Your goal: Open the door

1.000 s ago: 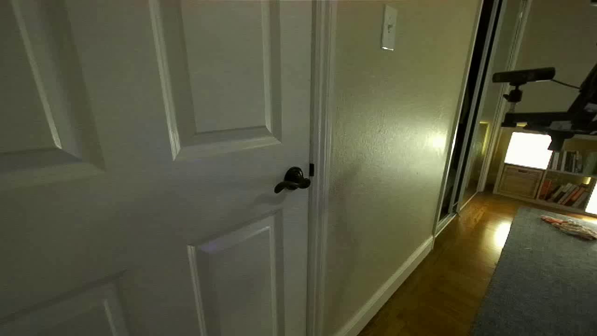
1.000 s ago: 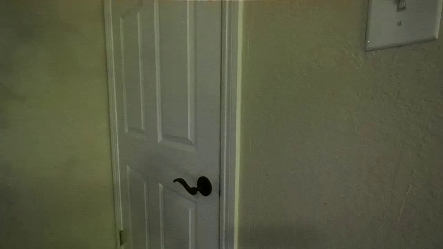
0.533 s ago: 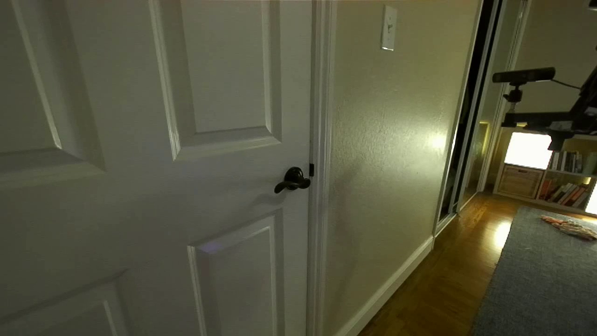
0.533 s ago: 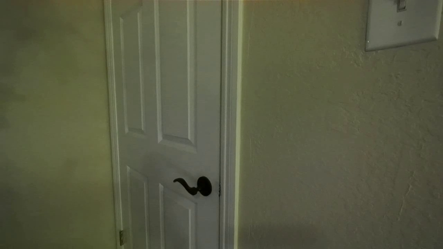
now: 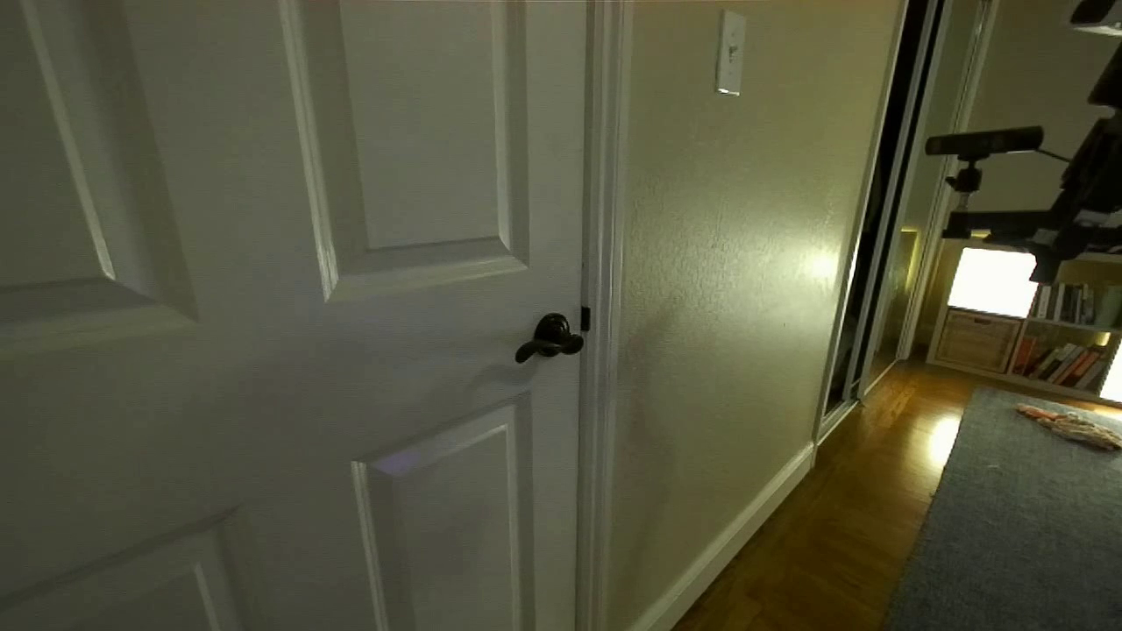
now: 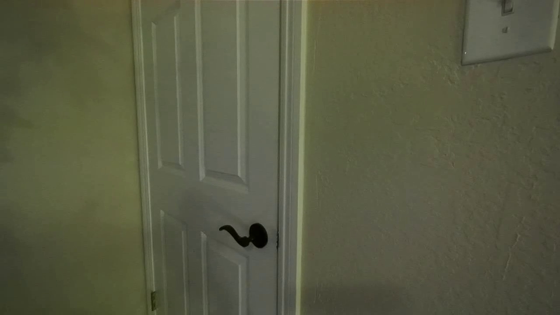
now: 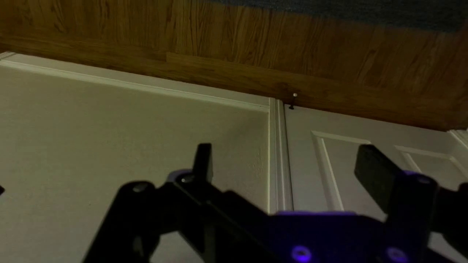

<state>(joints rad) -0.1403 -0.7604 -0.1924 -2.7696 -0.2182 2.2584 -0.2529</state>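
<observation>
The door (image 5: 429, 350) is white with raised panels and stands shut in its frame in both exterior views (image 6: 221, 131). Its black lever handle (image 5: 552, 337) sits near the frame-side edge, and the lever points away from that edge (image 6: 247, 236). In the wrist view the lower door (image 7: 303, 153) shows at right, tilted; the handle is out of view there. My gripper (image 7: 285, 148) is open and empty, its fingers wide apart, with wall, door frame and door beyond the gap. In an exterior view dark arm parts (image 5: 1091, 175) show at the right edge, well apart from the handle.
A wall with a light switch (image 5: 731, 53) lies beside the door frame. A small doorstop (image 7: 293, 100) sits at the door's bottom corner. A camera (image 5: 984, 142) on a mount, a bookshelf (image 5: 977, 342), a grey rug (image 5: 999, 526) and a cloth-like item (image 5: 1071, 427) are at right.
The dark arm parts at the right edge of an exterior view have moved left, further into view, and a pale part now shows above them. The door and handle have not moved.
</observation>
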